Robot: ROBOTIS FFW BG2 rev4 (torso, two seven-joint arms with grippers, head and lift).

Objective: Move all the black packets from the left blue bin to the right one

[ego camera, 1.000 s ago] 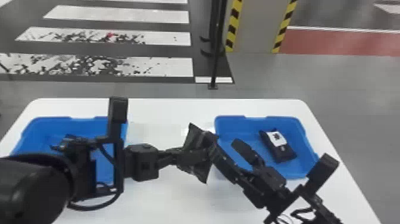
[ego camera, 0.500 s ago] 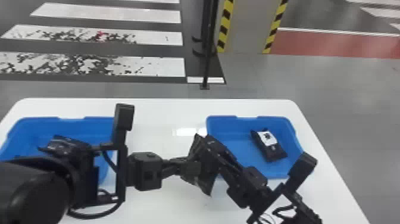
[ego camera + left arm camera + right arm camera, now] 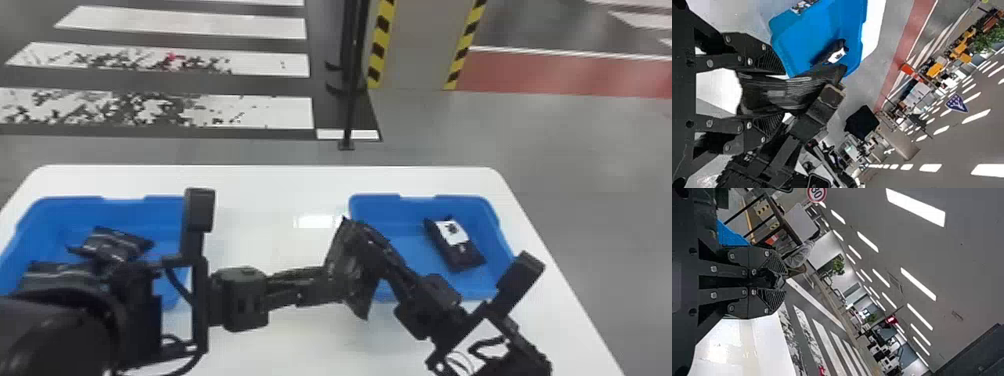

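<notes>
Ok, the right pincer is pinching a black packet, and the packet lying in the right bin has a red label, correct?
Not red: the head view shows a white label on the packet lying in the right bin. The rest stands.

Two black packets lie in the left bin, a flat packet (white-labelled) toward the right bin's three o'clock, a creased packet held tilted near nine.
</notes>
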